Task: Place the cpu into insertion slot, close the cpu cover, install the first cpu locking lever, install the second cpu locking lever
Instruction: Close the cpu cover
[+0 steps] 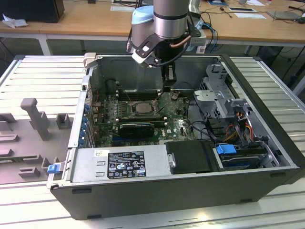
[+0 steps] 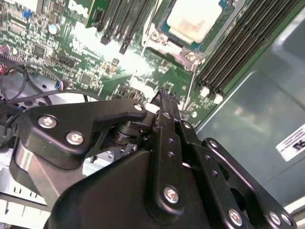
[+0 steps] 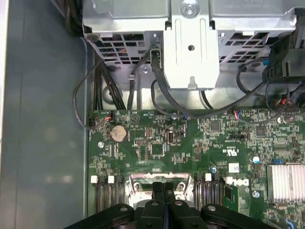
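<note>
The cpu (image 1: 142, 107) (image 2: 194, 18) lies flat in the insertion slot (image 1: 139, 115) on the green board inside the open computer case. Its pale silvery top shows through the window of the cpu cover (image 1: 129, 107) (image 2: 159, 37), which lies down around it. My gripper (image 1: 167, 89) (image 2: 167, 98) (image 3: 163, 187) hangs just beyond the socket's far corner, its black fingers shut together with nothing between them. A thin metal locking lever (image 2: 189, 90) (image 1: 160, 98) stands raised right beside the fingertips; I cannot tell whether they touch it.
Long black memory slots (image 2: 238, 52) flank the socket. A black expansion card (image 1: 136, 128) lies in front of it. A metal drive cage (image 1: 217, 90) (image 3: 190, 43) with cables (image 1: 238, 124) is at the exterior view's right. The power supply (image 1: 119, 164) is in front.
</note>
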